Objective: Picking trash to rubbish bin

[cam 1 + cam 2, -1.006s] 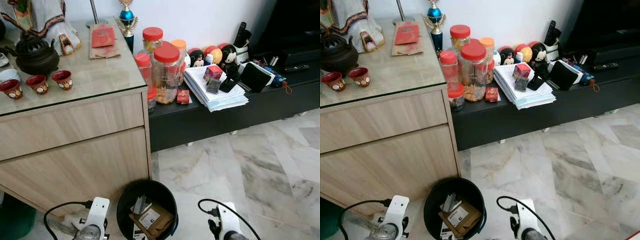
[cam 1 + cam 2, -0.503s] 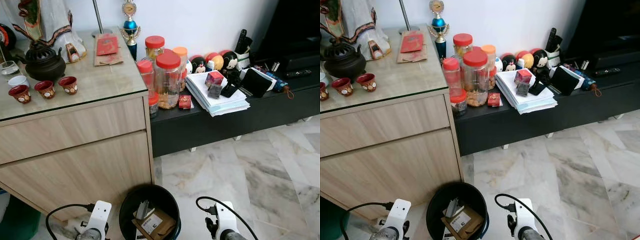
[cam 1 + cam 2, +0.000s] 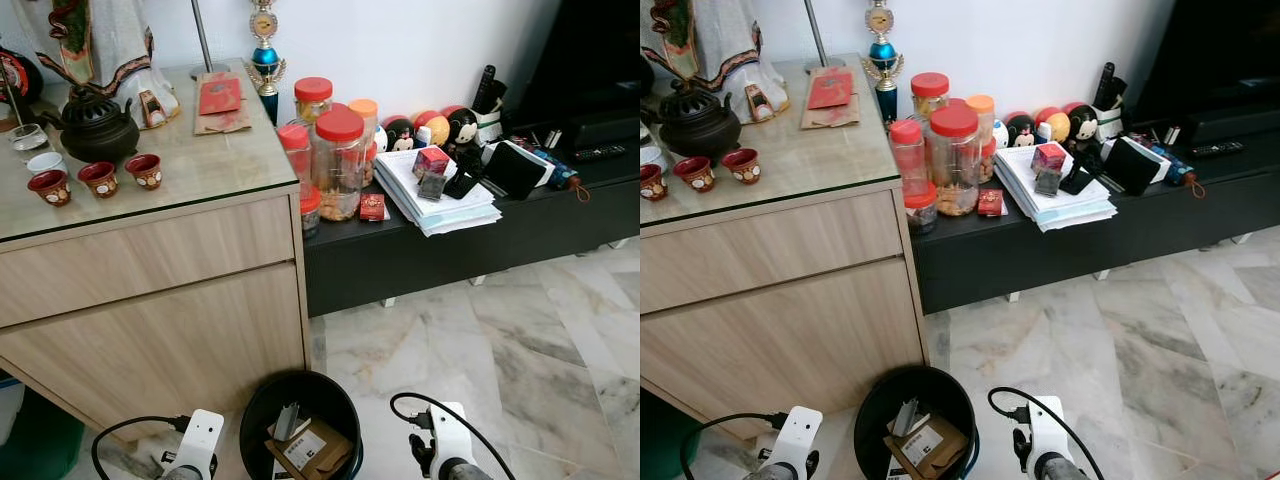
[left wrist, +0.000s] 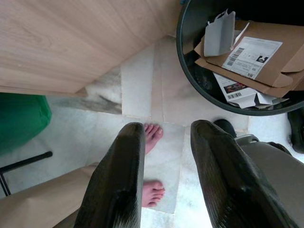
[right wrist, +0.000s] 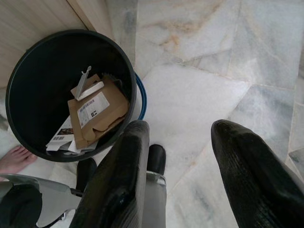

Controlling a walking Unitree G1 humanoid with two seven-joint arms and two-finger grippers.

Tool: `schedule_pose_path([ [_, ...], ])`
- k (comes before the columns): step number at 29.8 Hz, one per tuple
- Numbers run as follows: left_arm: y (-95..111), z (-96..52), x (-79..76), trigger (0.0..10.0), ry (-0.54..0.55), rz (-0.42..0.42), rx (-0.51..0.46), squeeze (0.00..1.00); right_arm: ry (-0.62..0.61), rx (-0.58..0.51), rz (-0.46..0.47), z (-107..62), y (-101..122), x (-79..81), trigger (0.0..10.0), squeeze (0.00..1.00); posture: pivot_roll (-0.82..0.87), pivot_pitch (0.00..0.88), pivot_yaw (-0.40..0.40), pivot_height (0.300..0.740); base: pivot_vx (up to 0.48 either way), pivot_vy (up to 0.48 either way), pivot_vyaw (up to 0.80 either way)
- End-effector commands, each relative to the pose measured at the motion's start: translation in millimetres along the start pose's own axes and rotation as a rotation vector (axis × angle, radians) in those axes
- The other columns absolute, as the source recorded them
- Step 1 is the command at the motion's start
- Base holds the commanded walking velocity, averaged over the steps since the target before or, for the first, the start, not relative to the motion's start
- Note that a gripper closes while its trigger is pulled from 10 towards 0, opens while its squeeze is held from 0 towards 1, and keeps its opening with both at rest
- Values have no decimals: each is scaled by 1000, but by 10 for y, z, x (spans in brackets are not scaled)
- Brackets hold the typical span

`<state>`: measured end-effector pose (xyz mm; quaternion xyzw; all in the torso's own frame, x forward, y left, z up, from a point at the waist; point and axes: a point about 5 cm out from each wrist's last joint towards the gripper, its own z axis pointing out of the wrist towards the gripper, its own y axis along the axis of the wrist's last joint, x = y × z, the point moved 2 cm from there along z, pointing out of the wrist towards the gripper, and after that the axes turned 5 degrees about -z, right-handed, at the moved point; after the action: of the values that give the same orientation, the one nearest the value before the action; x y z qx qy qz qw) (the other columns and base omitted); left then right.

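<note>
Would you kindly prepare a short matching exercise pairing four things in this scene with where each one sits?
Things:
1. brown cardboard packet
2. dark teapot
3. stack of papers
4. rubbish bin

Places:
A. on the low black shelf
B. on the marble floor beside the wooden cabinet
C. inside the bin
D. on the glass-topped cabinet

Pairs: 1-C, 2-D, 3-A, 4-B
</note>
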<state>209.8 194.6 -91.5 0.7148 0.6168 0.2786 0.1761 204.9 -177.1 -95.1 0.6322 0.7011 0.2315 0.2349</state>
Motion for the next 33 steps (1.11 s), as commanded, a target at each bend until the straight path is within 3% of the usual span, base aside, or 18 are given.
schedule_pose_path([
  [1,-19,-4,-7,10000,-3,4,1,0,-9,3,8,-2,-8,-18,10000,0,22,0,17,740,0,0,0],
  [33,14,1,-76,10000,-20,10,-8,0,1,-7,-1,5,29,-3,10000,0,15,0,8,740,-283,0,0],
])
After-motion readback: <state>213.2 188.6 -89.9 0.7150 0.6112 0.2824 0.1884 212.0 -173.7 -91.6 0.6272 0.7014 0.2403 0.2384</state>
